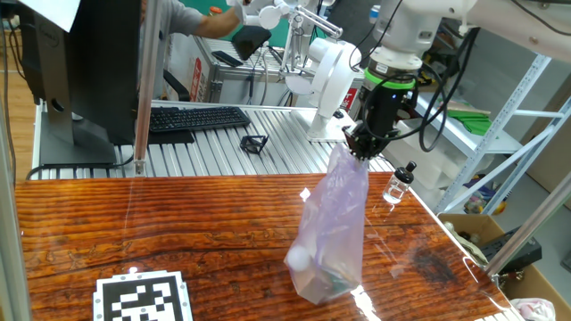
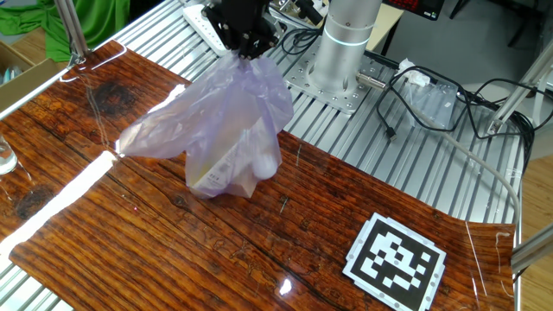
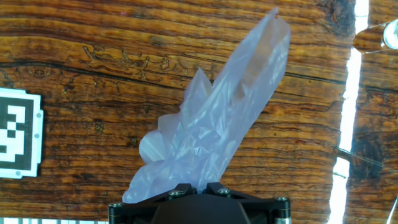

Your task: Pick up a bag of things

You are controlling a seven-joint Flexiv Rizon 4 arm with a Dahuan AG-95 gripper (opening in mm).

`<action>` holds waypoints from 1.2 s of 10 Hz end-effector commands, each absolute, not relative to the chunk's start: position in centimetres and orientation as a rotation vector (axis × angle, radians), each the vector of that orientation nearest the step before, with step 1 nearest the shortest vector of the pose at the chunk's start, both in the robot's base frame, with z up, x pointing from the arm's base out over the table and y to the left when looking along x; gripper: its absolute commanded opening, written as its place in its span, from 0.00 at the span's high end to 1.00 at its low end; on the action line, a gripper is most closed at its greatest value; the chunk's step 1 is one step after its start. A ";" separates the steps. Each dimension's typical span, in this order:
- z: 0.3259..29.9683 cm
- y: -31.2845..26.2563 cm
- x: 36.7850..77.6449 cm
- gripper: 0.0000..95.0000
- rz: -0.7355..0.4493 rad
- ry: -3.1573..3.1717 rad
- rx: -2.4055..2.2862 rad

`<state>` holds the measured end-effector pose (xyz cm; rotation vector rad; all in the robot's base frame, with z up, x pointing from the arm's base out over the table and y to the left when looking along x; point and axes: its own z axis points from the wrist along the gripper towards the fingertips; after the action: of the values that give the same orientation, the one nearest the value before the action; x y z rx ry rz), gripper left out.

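At the left of the one fixed view a printed marker card (image 1: 144, 298) lies flat on the wooden table (image 1: 134, 223), well apart from the action; behind it, on the ribbed metal bench, sit a black keyboard (image 1: 198, 118) and a small black clip-like part (image 1: 254, 143). Moving right, the bag of things (image 1: 332, 232) hangs in a tall, stretched column from the gripper (image 1: 361, 147), whose fingers are pinched together on the bunched neck of the plastic. A small white ball (image 1: 299, 257) bulges low in the bag, with greenish contents beside it. Whether the bottom has cleared the table is hard to judge: in the one fixed view it seems to rest on or just graze the wood, and the other fixed view, where the bag (image 2: 226, 138) flares out sideways beneath the gripper (image 2: 249, 45), does not settle it. The hand view shows only crumpled film (image 3: 211, 134) rising from between the fingers, confirming the hold but not how much plastic is caught. Further right, a small clear bottle (image 1: 398, 185) stands near the table's edge, close to the bag. To finish the lift well, I would raise straight up and slowly, so the heavy contents do not swing toward the bottle or tug the thin film out of the pinch, and keep the grip firm until the load hangs steady.
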<state>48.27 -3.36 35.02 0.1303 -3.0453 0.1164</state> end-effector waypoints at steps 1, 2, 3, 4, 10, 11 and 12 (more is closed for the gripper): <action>35.2 -3.3 48.1 1.00 0.119 -3.044 0.130; 35.2 -3.3 48.0 1.00 0.120 -3.043 0.130; 35.2 -3.2 48.0 1.00 0.119 -3.041 0.130; 35.2 -3.2 48.0 1.00 0.118 -3.039 0.128; 35.2 -3.2 47.9 1.00 0.094 -3.031 0.115; 35.2 -3.2 47.9 1.00 0.094 -3.031 0.112; 35.2 -3.2 47.9 1.00 0.093 -3.031 0.111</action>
<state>47.93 -3.20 35.19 0.1106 -3.0306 0.0928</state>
